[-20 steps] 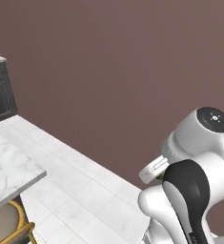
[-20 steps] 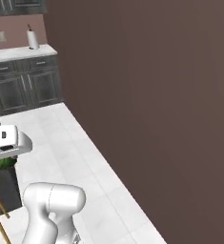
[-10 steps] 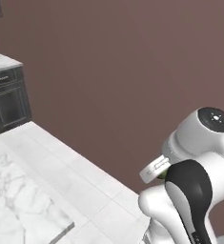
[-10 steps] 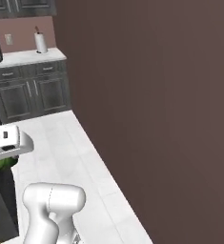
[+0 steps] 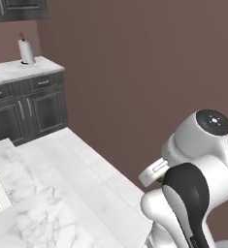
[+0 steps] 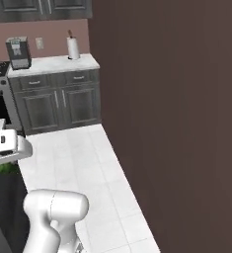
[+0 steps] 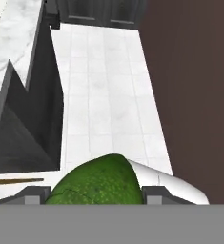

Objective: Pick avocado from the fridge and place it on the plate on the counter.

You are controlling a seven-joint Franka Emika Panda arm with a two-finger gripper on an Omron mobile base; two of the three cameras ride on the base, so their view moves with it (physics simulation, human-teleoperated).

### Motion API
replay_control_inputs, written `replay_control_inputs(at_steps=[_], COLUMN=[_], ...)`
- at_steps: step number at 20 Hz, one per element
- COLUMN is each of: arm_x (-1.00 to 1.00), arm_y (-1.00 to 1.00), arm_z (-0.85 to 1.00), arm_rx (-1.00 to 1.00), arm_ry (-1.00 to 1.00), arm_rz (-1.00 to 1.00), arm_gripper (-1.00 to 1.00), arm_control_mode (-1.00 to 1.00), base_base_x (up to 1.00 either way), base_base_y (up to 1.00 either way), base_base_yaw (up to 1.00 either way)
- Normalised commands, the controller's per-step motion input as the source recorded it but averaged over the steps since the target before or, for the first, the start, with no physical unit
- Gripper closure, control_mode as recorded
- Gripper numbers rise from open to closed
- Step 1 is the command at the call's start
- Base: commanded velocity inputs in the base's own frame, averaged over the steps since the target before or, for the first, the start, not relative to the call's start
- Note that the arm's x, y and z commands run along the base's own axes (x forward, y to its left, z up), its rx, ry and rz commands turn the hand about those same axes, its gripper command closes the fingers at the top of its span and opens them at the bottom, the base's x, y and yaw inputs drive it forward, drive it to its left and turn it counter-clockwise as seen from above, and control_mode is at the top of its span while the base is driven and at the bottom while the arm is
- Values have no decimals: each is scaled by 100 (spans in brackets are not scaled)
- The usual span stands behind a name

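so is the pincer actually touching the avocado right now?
Touching. In the hand view the avocado sits wedged between the pincer fingertips, no gap on either side.

tabletop (image 6: 53, 63): marbled, over dark cabinets
on it: paper towel roll (image 6: 72, 47), dark coffee machine (image 6: 19, 53)
floor (image 6: 93, 163): white tiles

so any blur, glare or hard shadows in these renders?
Hand view: the dark green roundish avocado between the gripper tips is sharp, no glare. Left base view: soft, flat lighting on the white-grey marbled counter. Right base view: slightly soft, no hard shadows.
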Motion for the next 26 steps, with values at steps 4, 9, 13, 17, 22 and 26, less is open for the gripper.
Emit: replay_control_inputs(at_steps=[4, 9, 13, 17, 22, 26], arm_x=[0, 0, 0, 0, 0, 0], arm_y=[0, 0, 0, 0, 0, 0], arm_z=[0, 0, 0, 0, 0, 0], arm_rx=[0, 0, 0, 0, 0, 0], arm_ry=[0, 0, 0, 0, 0, 0], arm_rz=[0, 0, 0, 0, 0, 0], arm_gripper=[100, 100, 100, 100, 100, 100], arm_control_mode=[100, 100, 100, 100, 100, 100], base_base_x=[100, 100, 100, 100, 100, 100], base_base_y=[-100, -24, 6, 5, 0, -1], base_base_yaw=[9, 28, 38, 45, 52, 58])
